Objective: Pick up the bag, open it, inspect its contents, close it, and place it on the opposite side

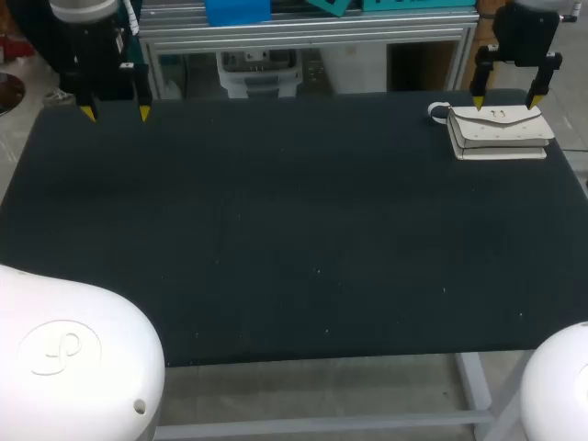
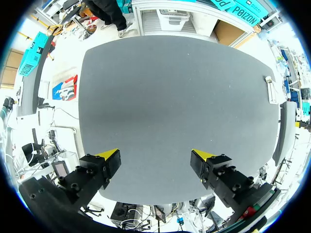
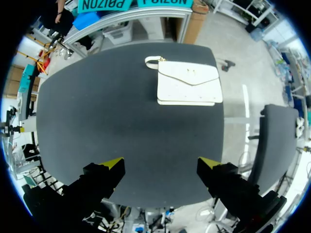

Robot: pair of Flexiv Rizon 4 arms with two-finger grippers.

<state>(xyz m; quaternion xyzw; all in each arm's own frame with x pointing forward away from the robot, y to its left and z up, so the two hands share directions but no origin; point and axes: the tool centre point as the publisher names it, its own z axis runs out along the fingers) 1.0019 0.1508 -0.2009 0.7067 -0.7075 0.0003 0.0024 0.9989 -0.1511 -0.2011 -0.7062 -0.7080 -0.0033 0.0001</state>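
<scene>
A small white bag (image 1: 500, 131) with a flap and a loop strap lies flat at the table's far right corner. In the right wrist view the bag (image 3: 189, 83) lies well ahead of my right gripper (image 3: 161, 163), which is open with nothing between its fingers. From the head camera, the right gripper (image 1: 505, 99) appears to overlap the top of the bag. My left gripper (image 1: 116, 113) hovers high over the left part of the table, open and empty. Seen from the left wrist, the bag (image 2: 270, 90) is a thin white sliver at the table's right edge, distant from the left gripper (image 2: 154, 155).
The black table top (image 1: 276, 230) is bare apart from the bag. A metal frame with a plastic bin stands just behind the far edge. White arm housings fill the near corners of the head view.
</scene>
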